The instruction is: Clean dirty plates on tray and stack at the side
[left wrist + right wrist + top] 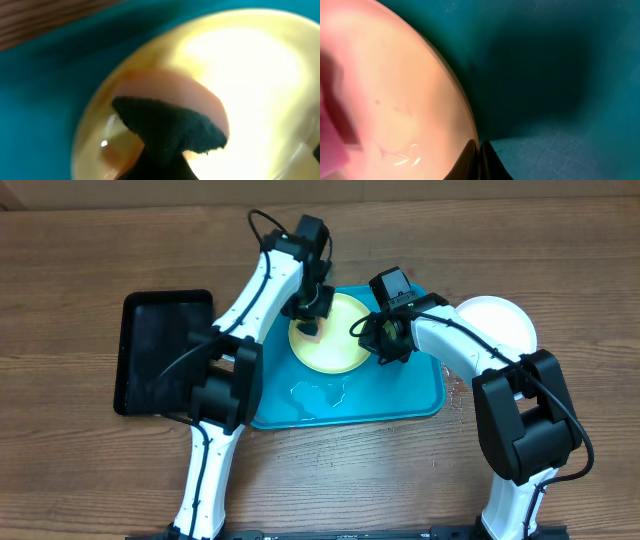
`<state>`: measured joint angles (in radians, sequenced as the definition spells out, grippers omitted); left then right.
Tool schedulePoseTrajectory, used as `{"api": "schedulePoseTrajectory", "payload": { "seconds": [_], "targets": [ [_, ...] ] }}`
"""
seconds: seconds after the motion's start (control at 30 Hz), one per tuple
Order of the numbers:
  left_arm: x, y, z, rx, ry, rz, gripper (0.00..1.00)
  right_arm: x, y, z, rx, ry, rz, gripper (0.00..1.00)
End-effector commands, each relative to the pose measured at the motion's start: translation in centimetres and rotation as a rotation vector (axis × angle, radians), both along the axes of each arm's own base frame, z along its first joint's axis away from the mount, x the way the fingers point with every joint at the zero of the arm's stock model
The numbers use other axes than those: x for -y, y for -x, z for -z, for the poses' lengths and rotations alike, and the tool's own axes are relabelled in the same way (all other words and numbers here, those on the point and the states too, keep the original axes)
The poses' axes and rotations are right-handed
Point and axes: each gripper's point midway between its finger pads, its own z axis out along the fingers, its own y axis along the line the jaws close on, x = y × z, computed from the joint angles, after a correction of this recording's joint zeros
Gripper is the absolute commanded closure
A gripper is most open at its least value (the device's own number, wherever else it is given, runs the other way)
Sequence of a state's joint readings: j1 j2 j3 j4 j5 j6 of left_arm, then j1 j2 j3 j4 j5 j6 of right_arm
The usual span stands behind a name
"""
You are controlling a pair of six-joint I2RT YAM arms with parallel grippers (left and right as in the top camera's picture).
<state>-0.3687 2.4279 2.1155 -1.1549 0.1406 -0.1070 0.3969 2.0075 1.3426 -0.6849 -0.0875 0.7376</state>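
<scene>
Overhead: the yellow plate (335,350) lies flat, face up, at the tray's (400,395) far edge; being round, it has no long axis. The left gripper (312,318) is at its far-left rim and the right gripper (385,345) at its right rim.

Left wrist: the gripper is closed on a sponge (170,130) pressed to the plate, so this looks like scrubbing.

Right wrist: closed fingers pinch the rim, and the next move probably calls for wiping across.
</scene>
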Motion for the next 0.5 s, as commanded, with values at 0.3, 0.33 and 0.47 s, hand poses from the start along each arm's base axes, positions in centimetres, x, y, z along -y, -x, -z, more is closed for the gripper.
{"api": "schedulePoseTrajectory", "payload": {
  "seconds": [0.3, 0.33, 0.47],
  "targets": [
    [0.5, 5.7, 2.0, -0.16, 0.122, 0.412, 0.96, 1.0, 0.1, 0.8, -0.006, 0.055, 0.026, 0.96],
    [0.7, 6.6, 1.7, -0.185, 0.157, 0.46, 0.96, 1.0, 0.1, 0.8, -0.006, 0.055, 0.026, 0.96],
    [0.7, 9.0, 0.9, -0.257, 0.215, 0.57, 0.96, 1.0, 0.0, 0.8, -0.006, 0.055, 0.027, 0.96]
  ]
}}
